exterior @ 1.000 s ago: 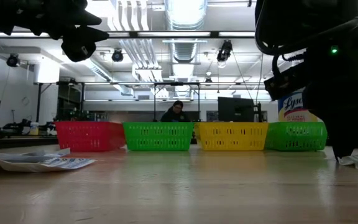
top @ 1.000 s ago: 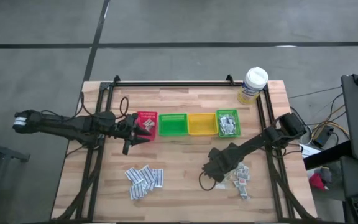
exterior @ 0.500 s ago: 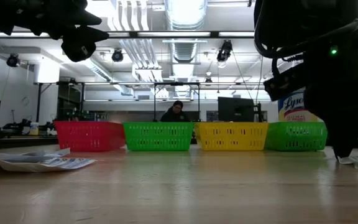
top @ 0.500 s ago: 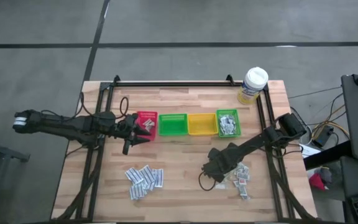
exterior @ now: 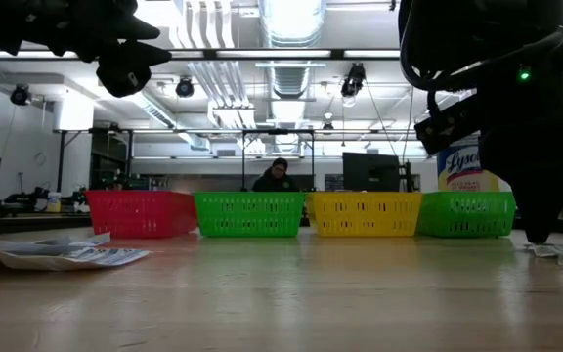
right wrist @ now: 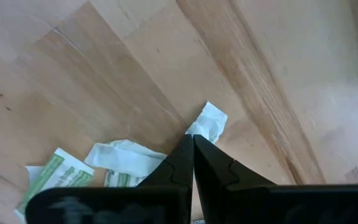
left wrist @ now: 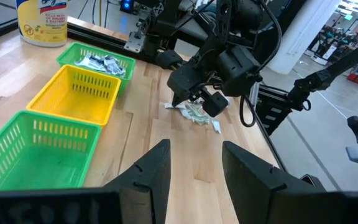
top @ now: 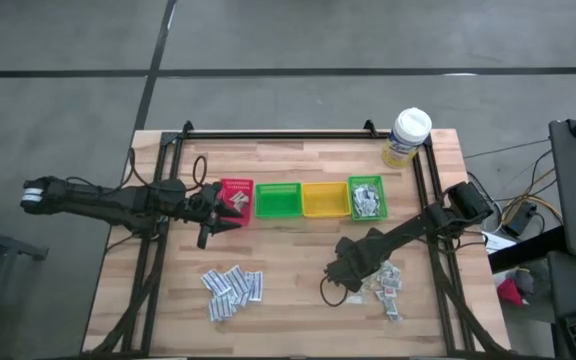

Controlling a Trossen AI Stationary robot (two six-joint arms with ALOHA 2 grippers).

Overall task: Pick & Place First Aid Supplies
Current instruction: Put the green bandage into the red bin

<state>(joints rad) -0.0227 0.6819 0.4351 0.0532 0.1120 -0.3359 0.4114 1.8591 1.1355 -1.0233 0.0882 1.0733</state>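
My right gripper points down at the far-left edge of a small heap of pale green and white sachets near the table's right near corner, shut with one pale sachet at its tips. My left gripper hangs open and level above the table beside the red bin, holding nothing. Another heap of white-blue sachets lies flat at the near left. More sachets fill the right green bin. My right gripper comes from above, pointing almost straight down, and its shut fingertips meet on the near edge of the pale sachet. The sachet still lies flat on the wood among the others. The fingers hide how much of it lies between them.
Four bins stand in a row at mid-table: red, green, yellow, green. A yellow wipes tub stands at the far right corner. A black frame runs round the table. A person sits in the room behind.
My right gripper has shut at the edge of the pale heap without shifting its place.
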